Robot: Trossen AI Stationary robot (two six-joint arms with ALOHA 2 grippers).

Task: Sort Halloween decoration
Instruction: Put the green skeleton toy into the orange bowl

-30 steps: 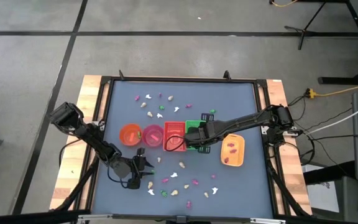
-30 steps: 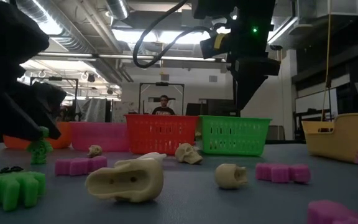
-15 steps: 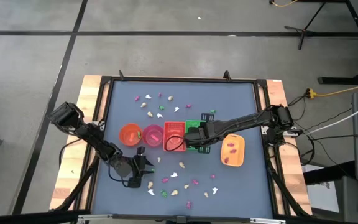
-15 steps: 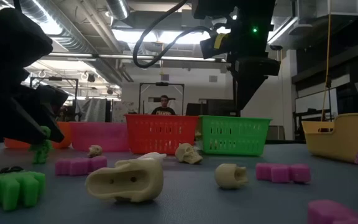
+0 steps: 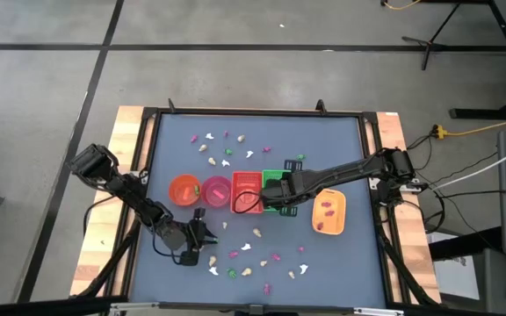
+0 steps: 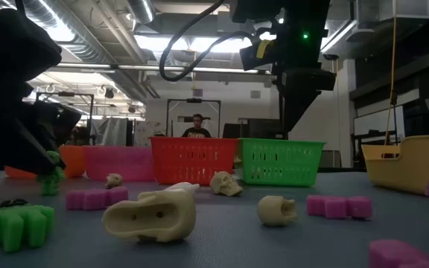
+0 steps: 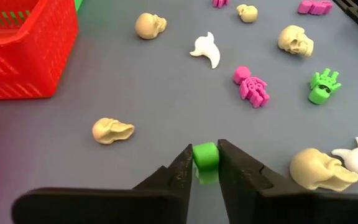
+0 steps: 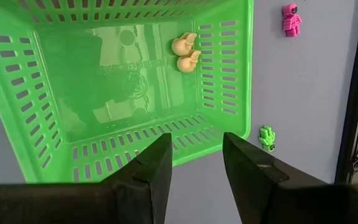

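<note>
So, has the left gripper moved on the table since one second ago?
No. In the high view the left gripper has stayed in the same place. In its wrist view the fingers now pinch a small green trinket.

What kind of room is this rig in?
Likely a robotics lab or workshop: exposed ceiling ducts, bare concrete floor with a loose cable, and a person behind the table.

Worktop (image 5: 341, 140) slate blue-grey. Baskets: red lattice (image 7: 17, 50), green lattice (image 8: 104, 81). Trays: orange (image 5: 183, 190), pink (image 5: 217, 190), yellow (image 5: 329, 213). Trinkets: cream skulls (image 7: 112, 130), white ghost (image 7: 206, 50), magenta skeleton (image 7: 252, 86), green piece (image 7: 205, 155), possibly a figure. Grippers (image 7: 205, 163) black.
</note>
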